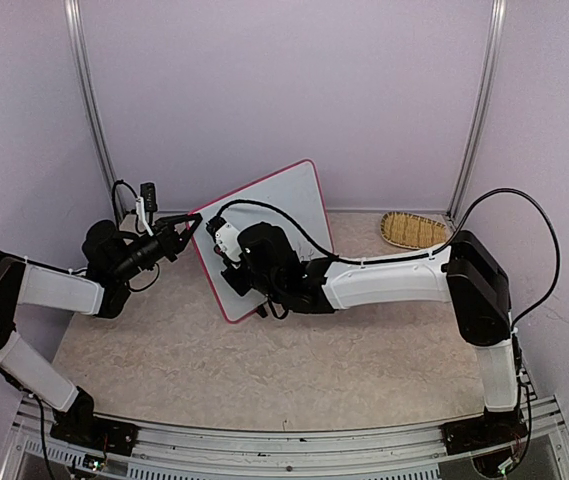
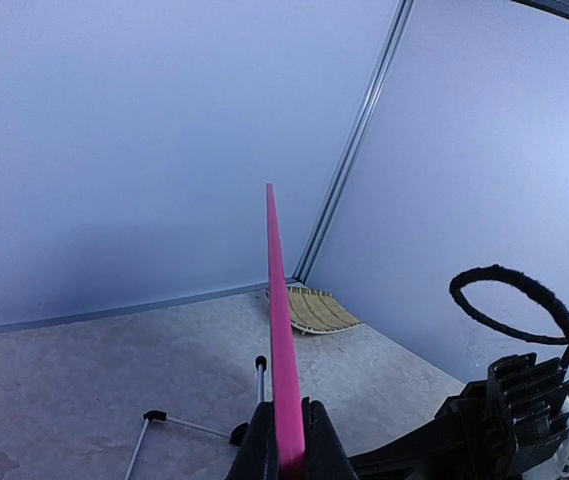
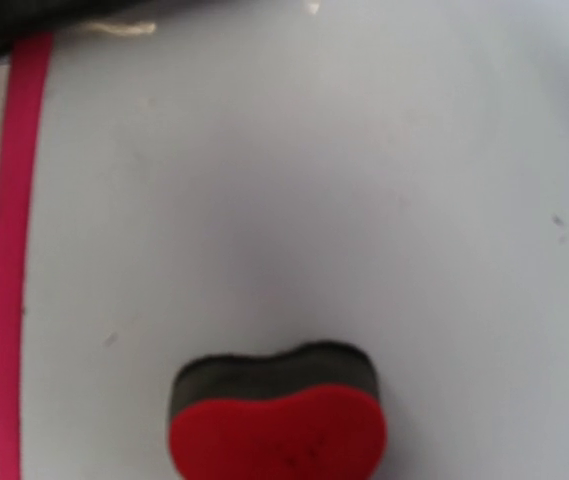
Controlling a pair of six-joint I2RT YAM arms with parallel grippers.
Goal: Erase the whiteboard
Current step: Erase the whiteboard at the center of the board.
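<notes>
whiteboard (image 1: 284, 203) edge in left gripper (image 1: 196, 222)

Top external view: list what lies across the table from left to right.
left gripper, clamped on the board's edge → whiteboard → woven tray. The right gripper, with an eraser at the board's face, overlaps the board and is left out.

Both arms white-shelled w/ black joints: L arm (image 1: 59, 290), R arm (image 1: 384, 283). Black cable (image 1: 509, 191) loops off my R elbow, 2nd cable (image 1: 254, 203) curls over R wrist. L gripper (image 1: 192, 225) all black, fingers (image 2: 258, 452) tapered.
</notes>
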